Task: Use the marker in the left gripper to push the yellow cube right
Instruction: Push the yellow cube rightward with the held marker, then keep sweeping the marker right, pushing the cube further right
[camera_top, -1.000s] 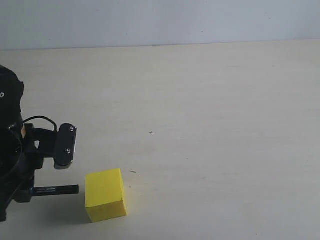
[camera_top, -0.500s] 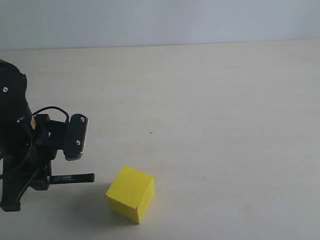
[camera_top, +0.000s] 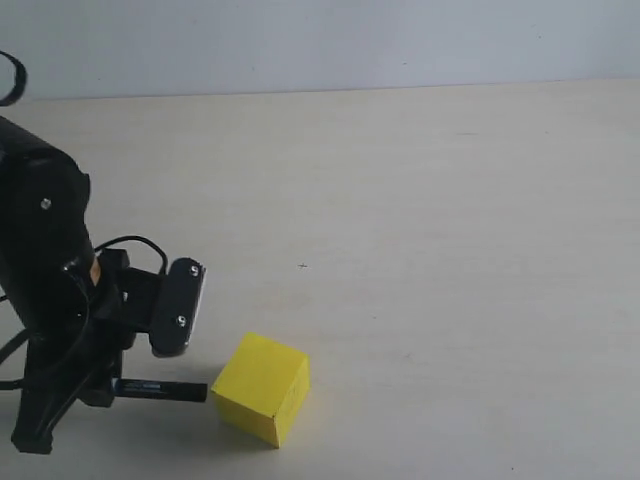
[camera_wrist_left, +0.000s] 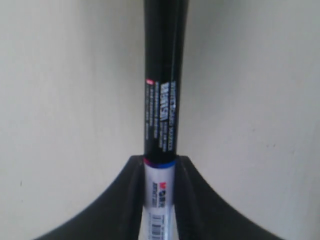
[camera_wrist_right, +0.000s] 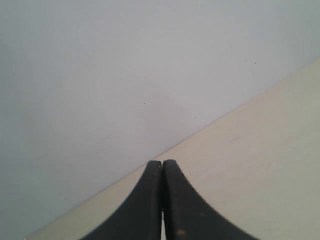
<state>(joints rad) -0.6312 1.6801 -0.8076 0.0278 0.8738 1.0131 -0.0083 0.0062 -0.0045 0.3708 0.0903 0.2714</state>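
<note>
Yellow cube (camera_top: 260, 388) sits on the near left part of the pale wooden surface (camera_top: 430, 220), well away from the far edge where the wall begins. It is turned so that one vertical edge faces the exterior camera. Right beside it on the left, the marker (camera_top: 160, 389) lies level just above the surface, its black end pointing right at the cube's left face. Tip and face look to be touching, though the gap is too fine to be sure.

The left gripper (camera_wrist_left: 159, 167) has the marker clamped, jaws narrow around the white barrel with its printed label, and the long black cap runs out ahead of the fingers (camera_wrist_left: 125, 185). From outside, one flat screwed bracket plate (camera_top: 178, 307) shows above the marker, with the bulky black arm (camera_top: 45, 260) and a looping cable behind it.

Over on the other side, the right gripper (camera_wrist_right: 162, 172) has its two black jaws pressed together with nothing between them. It faces the grey wall (camera_wrist_right: 125, 75) and the surface's far edge.
</note>
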